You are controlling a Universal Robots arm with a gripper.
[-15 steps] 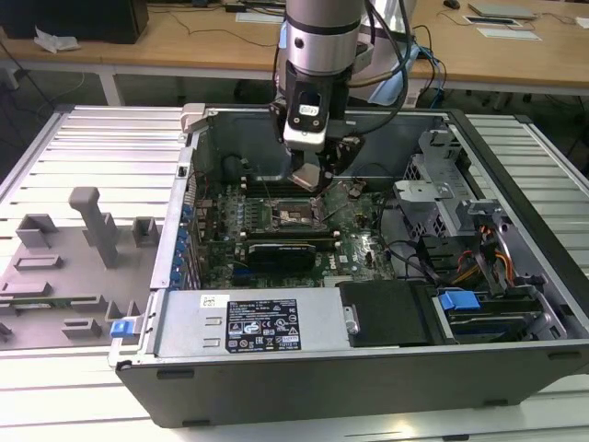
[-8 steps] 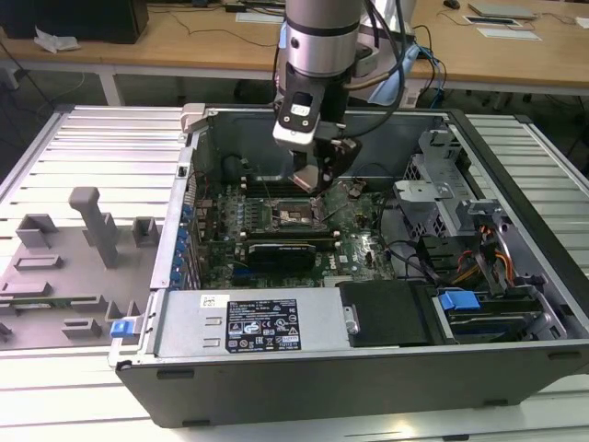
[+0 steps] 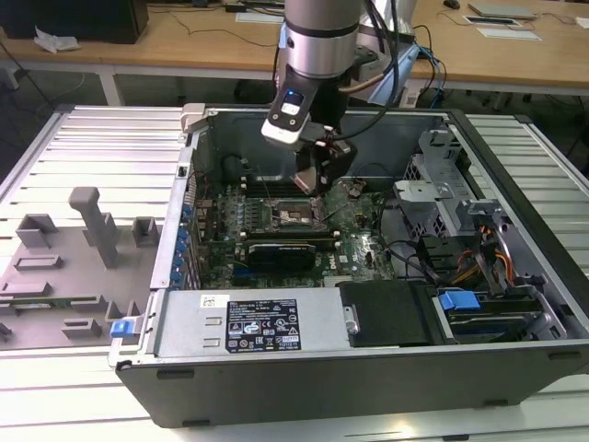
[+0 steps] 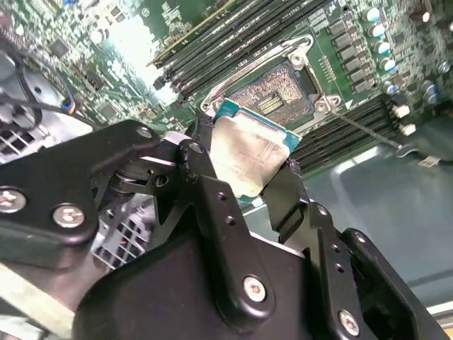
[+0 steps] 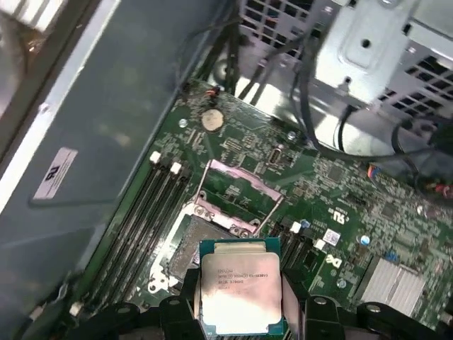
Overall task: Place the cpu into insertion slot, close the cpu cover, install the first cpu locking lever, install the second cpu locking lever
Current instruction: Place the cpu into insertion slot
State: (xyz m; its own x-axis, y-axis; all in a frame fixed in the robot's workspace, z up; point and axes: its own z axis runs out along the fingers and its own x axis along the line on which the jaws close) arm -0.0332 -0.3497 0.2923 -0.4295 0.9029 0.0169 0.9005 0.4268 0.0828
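An open computer case (image 3: 368, 387) lies on its side on the slatted metal bench (image 3: 101, 157). A labelled power supply (image 3: 267, 327) runs along the case's near wall. The green motherboard (image 3: 363, 244) covers the case floor, and a drive cage (image 3: 433, 198) stands at the exterior view's right.

The arm (image 3: 317, 37) reaches down into the middle of the case. Its gripper (image 3: 317, 180) hangs just above the board. In both wrist views the gripper (image 4: 244, 173) is closed on the cpu (image 5: 241, 290). The black fingers (image 4: 202, 166) press on two opposite edges of the chip, and its dull silver top faces the cameras.

The cpu is off the board, close over the insertion slot (image 5: 187, 244), whose contact field lies bare beyond the chip's edge. The cpu cover (image 5: 241, 172) is swung up open on the slot's side towards the drive cage, clear of the chip.

Rows of memory slots (image 5: 145, 212) flank the slot. A long black card (image 3: 281, 249) lies just beside it, towards the power supply. Grey fixture blocks (image 3: 92, 221) stand on the bench outside the case.
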